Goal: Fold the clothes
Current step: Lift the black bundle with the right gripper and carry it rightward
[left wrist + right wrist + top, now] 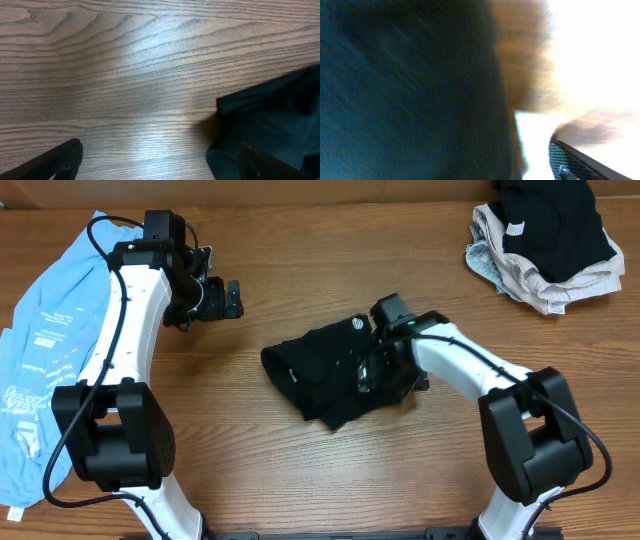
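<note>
Garment [312,375] under right gripper [372,370] (not gripped)

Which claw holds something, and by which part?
Left claw: open, holding nothing. Right claw sits on the black garment; it is open, not gripping.

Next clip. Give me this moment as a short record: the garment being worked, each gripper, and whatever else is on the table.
Work garment: black garment, bunched in a rough heap at mid-table, not neatly folded
Left gripper: open, holding nothing, over the wooden table, left of the black garment
Right gripper: down at the black garment's right side; open, wrist view blurred
Other items: light blue garment at the left edge, partly under the left arm; pile of clothes at the far right corner
</note>
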